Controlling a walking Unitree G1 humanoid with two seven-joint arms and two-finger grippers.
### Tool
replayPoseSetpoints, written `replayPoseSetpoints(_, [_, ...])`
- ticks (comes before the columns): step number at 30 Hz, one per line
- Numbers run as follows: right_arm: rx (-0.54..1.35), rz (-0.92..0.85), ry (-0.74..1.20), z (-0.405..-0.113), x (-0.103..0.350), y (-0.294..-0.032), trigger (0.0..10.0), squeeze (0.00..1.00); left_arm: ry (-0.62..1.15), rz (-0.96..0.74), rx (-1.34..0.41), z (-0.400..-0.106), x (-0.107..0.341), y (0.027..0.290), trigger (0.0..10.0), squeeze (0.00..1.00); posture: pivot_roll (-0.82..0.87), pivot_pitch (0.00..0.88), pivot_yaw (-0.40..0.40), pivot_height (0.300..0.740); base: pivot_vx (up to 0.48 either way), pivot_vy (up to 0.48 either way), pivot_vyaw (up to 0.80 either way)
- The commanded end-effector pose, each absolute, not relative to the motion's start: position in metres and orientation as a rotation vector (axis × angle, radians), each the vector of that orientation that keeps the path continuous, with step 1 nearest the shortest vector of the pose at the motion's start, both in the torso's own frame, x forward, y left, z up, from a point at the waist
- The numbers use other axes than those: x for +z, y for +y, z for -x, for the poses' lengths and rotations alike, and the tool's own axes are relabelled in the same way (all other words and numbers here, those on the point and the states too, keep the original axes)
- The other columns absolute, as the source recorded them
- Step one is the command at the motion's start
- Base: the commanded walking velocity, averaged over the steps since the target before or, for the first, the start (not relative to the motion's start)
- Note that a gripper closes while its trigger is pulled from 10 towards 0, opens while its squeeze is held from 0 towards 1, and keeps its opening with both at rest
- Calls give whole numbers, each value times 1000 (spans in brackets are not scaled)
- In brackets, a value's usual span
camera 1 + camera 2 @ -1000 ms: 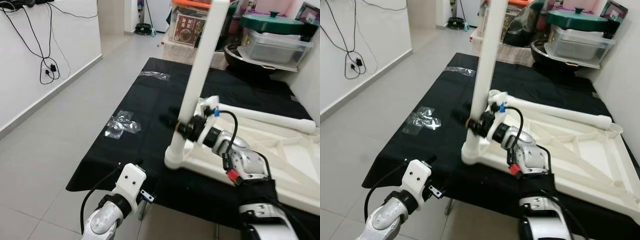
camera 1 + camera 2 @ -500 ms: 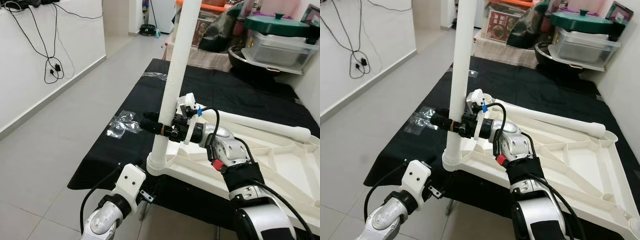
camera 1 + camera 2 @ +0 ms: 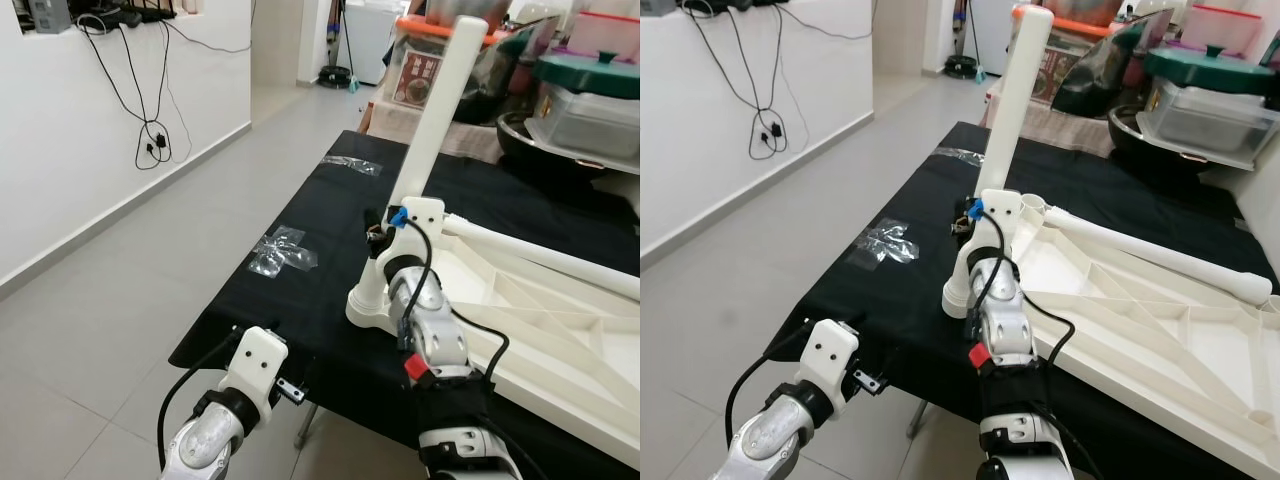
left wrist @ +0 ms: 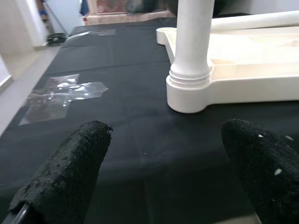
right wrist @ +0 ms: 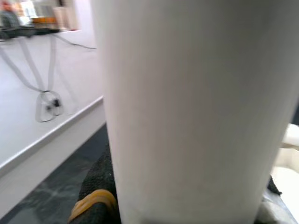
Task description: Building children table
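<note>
While right end effector (image 3: 378, 236) grips leg (image 3: 433, 130), wrist view reveals orange band (image 5: 96, 199).

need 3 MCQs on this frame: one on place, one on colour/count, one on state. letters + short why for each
1. Where does the upright table leg stand?
A. In the near corner socket of the upside-down tabletop
B. Flat on the grey floor
C. Inside the green-lidded bin

2. What colour is the cloth under the table parts?
A. Red
B. Black
C. Yellow

3. What is the state of the right gripper?
A. Hanging open, away from the parts
B. Shut on the clear plastic wrapper
C. Shut on the upright table leg

Answers:
1. A: the leg rises from the round socket at the tabletop's near corner; a second leg lies flat across the tabletop.
2. B: the eye views show a black cloth, with a clear plastic wrapper lying on it.
3. C: the right wrist view has the white leg pressed between the fingers; the left gripper is open above the cloth.
</note>
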State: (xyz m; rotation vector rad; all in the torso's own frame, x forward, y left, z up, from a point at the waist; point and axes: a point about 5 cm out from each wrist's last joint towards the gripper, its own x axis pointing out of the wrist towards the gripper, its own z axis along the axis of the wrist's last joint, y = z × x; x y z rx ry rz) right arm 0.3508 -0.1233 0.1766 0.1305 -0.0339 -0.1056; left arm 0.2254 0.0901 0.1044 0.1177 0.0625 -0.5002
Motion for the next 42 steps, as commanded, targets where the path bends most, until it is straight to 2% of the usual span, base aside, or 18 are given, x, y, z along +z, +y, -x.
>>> replayPoseSetpoints(1, [-291, -139, 93, -336, 142, -135, 0, 0, 68, -117, -507, -224, 102, 88, 10000, 0, 108, 0, -119, 740, 0, 0, 0])
replayPoseSetpoints(5, [-314, -149, 111, -336, 138, -129, 0, 0, 67, -116, -507, -224, 102, 87, 10000, 0, 108, 0, -120, 740, 0, 0, 0])
replayPoseSetpoints(6, [-246, -216, 82, -340, 146, -116, 10000, 0, 69, -115, -508, -223, 102, 87, 10000, 0, 106, 0, -120, 740, 0, 0, 0])
replayPoseSetpoints(8, [-246, -216, 82, -340, 146, -116, 10000, 0, 69, -115, -508, -223, 102, 87, 10000, 0, 106, 0, -120, 740, 0, 0, 0])
replayPoseSetpoints(9, [-194, -249, 44, -343, 152, -111, 10000, 302, 69, -114, -509, -223, 101, 87, 10000, 0, 105, 0, -121, 740, 0, 0, 0])
replayPoseSetpoints(10, [-145, -269, -16, -345, 164, -110, 10000, 1000, 70, -113, -510, -223, 101, 87, 10000, 0, 104, 0, -120, 740, 0, 0, 0])
replayPoseSetpoints(11, [-119, -276, -55, -346, 172, -110, 10000, 1000, 70, -112, -510, -223, 101, 87, 10000, 0, 104, 0, -120, 740, 0, 0, 0])
replayPoseSetpoints(12, [-104, -279, -79, -347, 177, -110, 10000, 0, 71, -112, -510, -223, 101, 87, 10000, 0, 104, 0, -120, 740, 0, 0, 0])
replayPoseSetpoints(14, [-63, -243, -121, -350, 186, -112, 10000, 0, 70, -112, -510, -223, 102, 87, 10000, 0, 103, 0, -122, 740, 0, 0, 0])
replayPoseSetpoints(16, [242, -261, -196, -358, 209, -104, 10000, 0, 70, -111, -508, -224, 102, 88, 10000, 0, 101, 0, -118, 740, 0, 0, 0])
replayPoseSetpoints(18, [541, -325, -178, -356, 218, -96, 10000, 0, 70, -110, -508, -225, 102, 88, 10000, 0, 99, 0, -117, 740, 0, 0, 0])
replayPoseSetpoints(19, [541, -325, -178, -356, 218, -96, 10000, 0, 70, -110, -508, -225, 102, 88, 10000, 0, 99, 0, -117, 740, 0, 0, 0])
replayPoseSetpoints(24, [1069, -175, -18, -337, 206, -101, 10000, 0, 61, -109, -509, -225, 103, 89, 10000, 0, 108, 0, -121, 740, 0, 0, 0])
replayPoseSetpoints(29, [1260, -141, 28, -330, 202, -104, 10000, 0, 61, -112, -507, -225, 103, 89, 10000, 0, 113, 0, -121, 740, 0, 0, 0])
replayPoseSetpoints(32, [1417, -195, 33, -331, 208, -103, 10000, 0, 61, -114, -507, -224, 103, 89, 10000, 0, 120, 0, -121, 740, 0, 0, 0])
replayPoseSetpoints(38, [1465, -195, 40, -340, 209, -98, 10000, 0, 62, -118, -507, -224, 103, 89, 10000, 0, 124, 0, -122, 740, 0, 0, 0])
replayPoseSetpoints(39, [1344, -178, 42, -349, 202, -94, 0, 0, 62, -117, -506, -224, 103, 88, 10000, 0, 126, 0, -127, 740, 0, 0, 0])
replayPoseSetpoints(42, [1301, -179, 46, -351, 200, -93, 0, 0, 62, -117, -506, -223, 103, 88, 10000, 0, 126, 0, -127, 740, 0, 0, 0])
